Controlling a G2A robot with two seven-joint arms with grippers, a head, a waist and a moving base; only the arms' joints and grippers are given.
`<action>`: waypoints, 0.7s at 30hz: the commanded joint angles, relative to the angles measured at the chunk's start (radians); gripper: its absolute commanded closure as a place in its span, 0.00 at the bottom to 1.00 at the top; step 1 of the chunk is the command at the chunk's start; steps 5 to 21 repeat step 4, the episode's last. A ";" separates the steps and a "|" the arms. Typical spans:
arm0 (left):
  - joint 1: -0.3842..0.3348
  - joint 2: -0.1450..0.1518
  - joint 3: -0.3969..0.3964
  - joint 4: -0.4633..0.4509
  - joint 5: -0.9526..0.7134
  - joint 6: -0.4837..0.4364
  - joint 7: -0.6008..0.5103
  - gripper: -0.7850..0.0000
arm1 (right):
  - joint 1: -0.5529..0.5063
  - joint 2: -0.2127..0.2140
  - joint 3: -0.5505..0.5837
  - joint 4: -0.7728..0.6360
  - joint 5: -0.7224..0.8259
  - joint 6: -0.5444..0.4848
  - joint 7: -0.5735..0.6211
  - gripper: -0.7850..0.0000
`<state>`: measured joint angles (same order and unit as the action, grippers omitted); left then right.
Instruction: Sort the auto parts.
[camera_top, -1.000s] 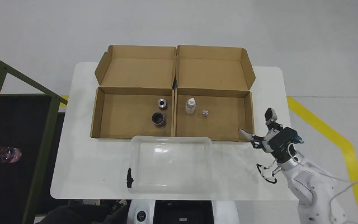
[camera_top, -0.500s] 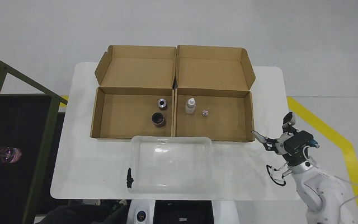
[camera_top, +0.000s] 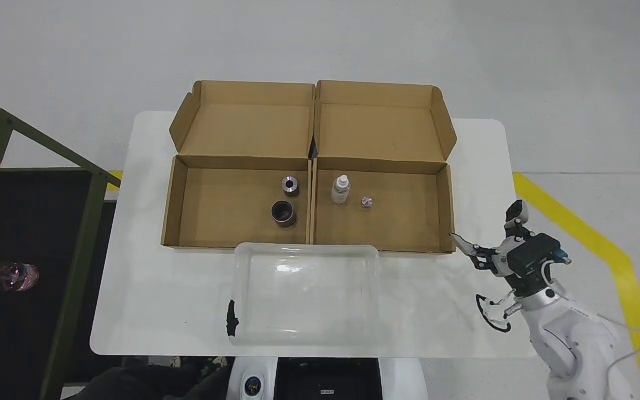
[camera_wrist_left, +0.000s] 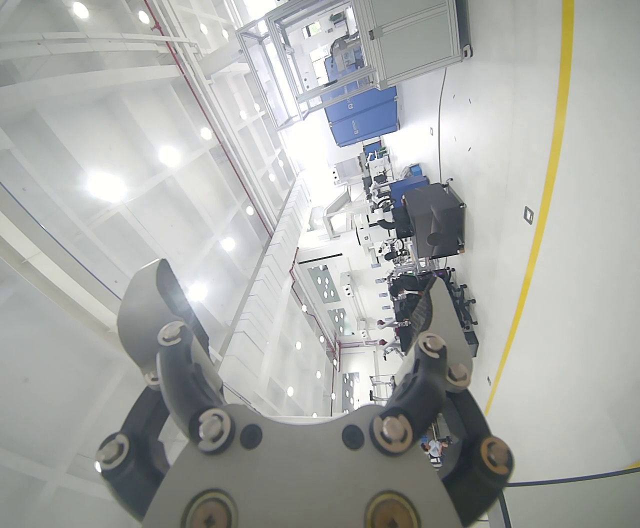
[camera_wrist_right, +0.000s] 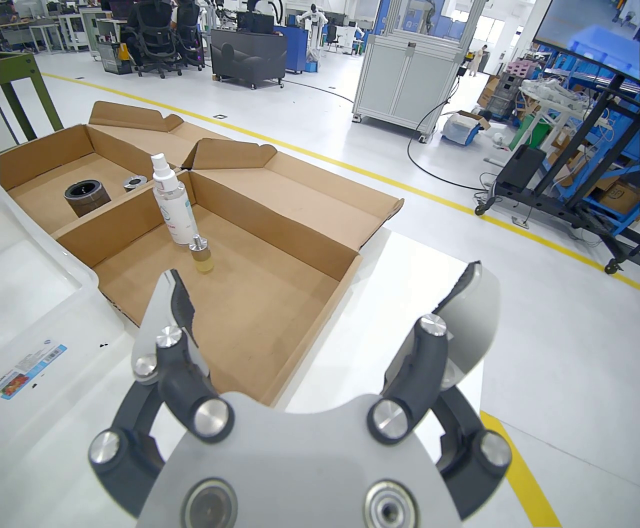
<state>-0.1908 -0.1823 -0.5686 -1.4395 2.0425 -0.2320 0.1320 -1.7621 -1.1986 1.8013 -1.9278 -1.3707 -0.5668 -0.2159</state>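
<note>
Two open cardboard boxes sit side by side on the white table (camera_top: 140, 260). The left box (camera_top: 215, 215) holds a dark ring (camera_top: 283, 212) and a small metal cylinder (camera_top: 288, 183). In the right box (camera_top: 410, 215) stand a white spray bottle (camera_top: 341, 188) and a small capped part (camera_top: 367, 201). My right gripper (camera_top: 488, 230) hovers open and empty beyond the right box's near right corner, at the table's right edge. The right wrist view shows this gripper (camera_wrist_right: 320, 280) facing the spray bottle (camera_wrist_right: 172, 205) and capped part (camera_wrist_right: 201, 257). My left gripper (camera_wrist_left: 300, 280) is open, empty, pointed up into the room.
A clear plastic tray (camera_top: 250, 300) lies in front of the boxes, with a small black piece (camera_top: 231, 318) at its near left corner. Both box lids stand folded back at the far side. A dark green frame (camera_top: 60, 200) borders the table's left.
My right gripper has drawn back from the right box's corner toward the table's right edge, then stayed still for the last half second. The parts have not moved.
</note>
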 joint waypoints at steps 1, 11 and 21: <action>0.000 0.000 0.000 0.000 0.000 0.000 0.000 0.00 | 0.000 0.000 0.000 0.000 0.000 0.000 0.000 0.00; 0.000 0.000 0.000 0.000 0.000 0.000 0.000 0.00 | 0.000 0.000 0.000 0.000 0.000 0.000 0.000 0.00; 0.000 0.000 0.000 0.000 0.000 0.000 0.000 0.00 | 0.000 0.000 0.000 0.000 0.000 0.000 0.000 0.00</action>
